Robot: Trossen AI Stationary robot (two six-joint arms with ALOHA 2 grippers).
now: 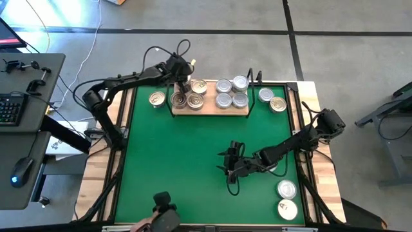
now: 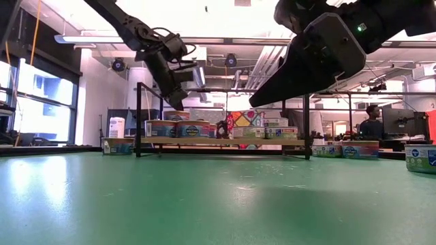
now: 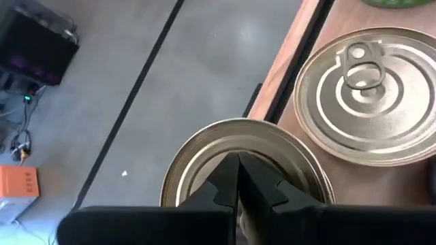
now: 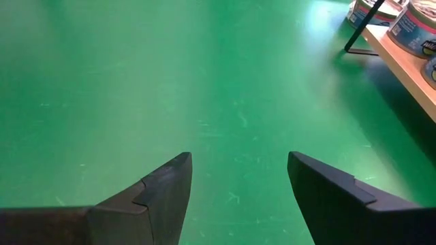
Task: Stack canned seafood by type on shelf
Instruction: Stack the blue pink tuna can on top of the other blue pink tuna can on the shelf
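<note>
The wooden shelf [image 1: 210,111] stands at the mat's far edge. Gold-lidded tins [image 1: 195,101] sit on its left half and silver-lidded tins [image 1: 232,92] on its right half. One gold tin [image 1: 156,98] lies on the mat left of the shelf. My left gripper [image 1: 182,85] is shut and points down over a gold tin [image 3: 238,146] at the shelf's left end. Beside that tin lies another gold tin [image 3: 368,95]. In the low view this left gripper [image 2: 177,102] hovers just above a raised tin [image 2: 177,116]. My right gripper [image 1: 230,169] is open over bare mat, as the right wrist view [image 4: 238,184] also shows. My left gripper's shut fingers [image 3: 225,184] point down from above at the lid [image 3: 204,146] of the gold tin. I cannot tell whether the fingertips touch the lid.
One silver tin and one gold tin lie on the mat right of the shelf. Two more [image 1: 287,198] lie at the mat's near right corner. Black wire uprights [image 2: 139,119] stand at the shelf's ends. The green mat [image 1: 180,161] is bare in the middle. A person [image 2: 372,122] sits far behind the table.
</note>
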